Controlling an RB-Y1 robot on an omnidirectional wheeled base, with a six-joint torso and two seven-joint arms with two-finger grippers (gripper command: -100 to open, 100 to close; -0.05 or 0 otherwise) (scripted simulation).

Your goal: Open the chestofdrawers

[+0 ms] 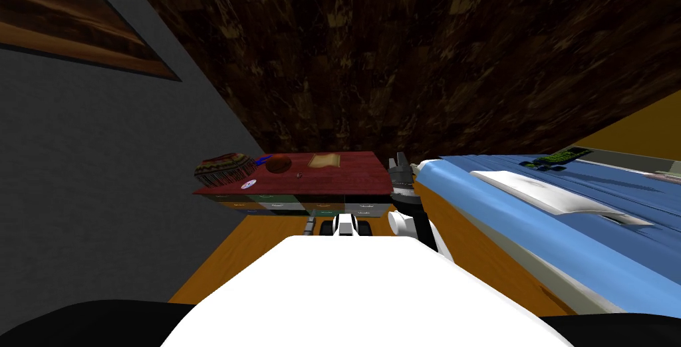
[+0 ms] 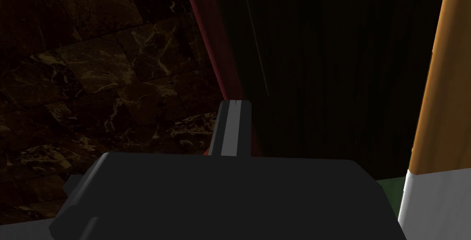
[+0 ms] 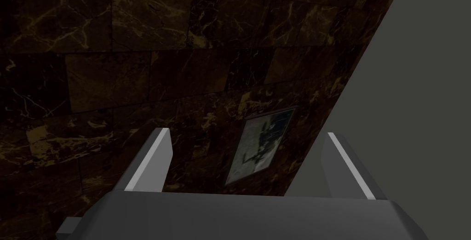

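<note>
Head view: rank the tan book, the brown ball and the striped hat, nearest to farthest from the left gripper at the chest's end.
1. tan book, mid-top of the chest of drawers, on the side of the left gripper.
2. brown ball, just beyond the book.
3. striped hat, at the end away from the gripper.

- The head view is dim; the dark marbled wall (image 1: 346, 64) behind the chest (image 1: 346, 178) takes little light.
- The chest's red top is evenly lit, its front below shadowed.
- Right of the chest, the blue bed (image 1: 492, 220) and white pillow (image 1: 545, 193) are brightest.
- Walls splay toward the corners away from the chest: wide-lens distortion.
- Both wrist views are darker; the left gripper (image 2: 235, 104) shows one pale lit strip.
</note>
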